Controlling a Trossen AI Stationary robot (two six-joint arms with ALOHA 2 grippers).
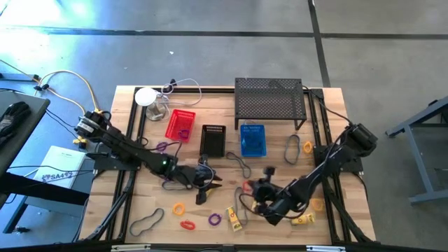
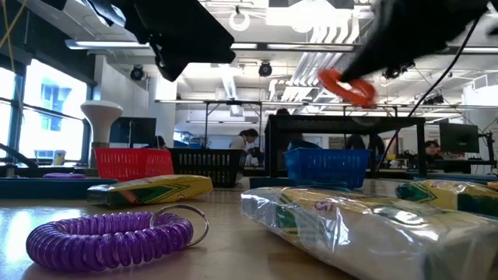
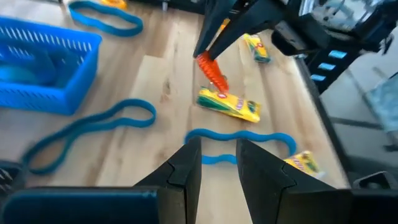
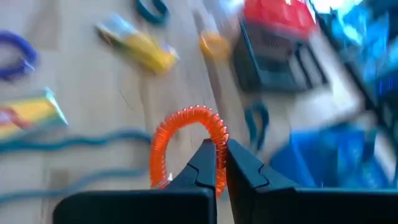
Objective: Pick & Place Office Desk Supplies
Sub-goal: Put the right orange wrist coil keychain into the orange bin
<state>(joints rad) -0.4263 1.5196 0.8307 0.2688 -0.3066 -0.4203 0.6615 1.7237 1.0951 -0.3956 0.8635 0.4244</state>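
Right wrist view: the right gripper (image 4: 221,158) has its two dark fingers pinched together on the orange coiled plastic ring (image 4: 186,146), which hangs clear above the wooden table (image 4: 81,93).
Why held so: the grip is on the ring's rim, leaving the rest of the loop free; it looks like a carry between pick and drop.
Ring's look: a springy spiral bent into a loop, bright orange-red and glossy.
Low view: the same ring (image 2: 347,87) hangs in the air above the blue plastic basket (image 2: 327,167).
Nearest the camera: a purple coiled ring (image 2: 109,237) with a metal key loop and clear-wrapped yellow packets (image 2: 342,222) lie flat on the table.
Left gripper: in its wrist view the left gripper (image 3: 217,163) hovers well above the table with fingers slightly apart and nothing between them, facing a blue-grey rubber band loop (image 3: 239,143) and a yellow crayon packet (image 3: 228,106).
Judgement: the left arm appears to be waiting.
High view: both arms meet near the table's middle, the right gripper (image 1: 257,198) toward the front.
Farther back: a red basket (image 1: 180,125), a black basket (image 1: 213,140) and the blue one (image 1: 253,139) stand in a row as likely drop places.
Rear edge: a black wire-mesh shelf (image 1: 269,98) and a white round object with a cable (image 1: 147,97).
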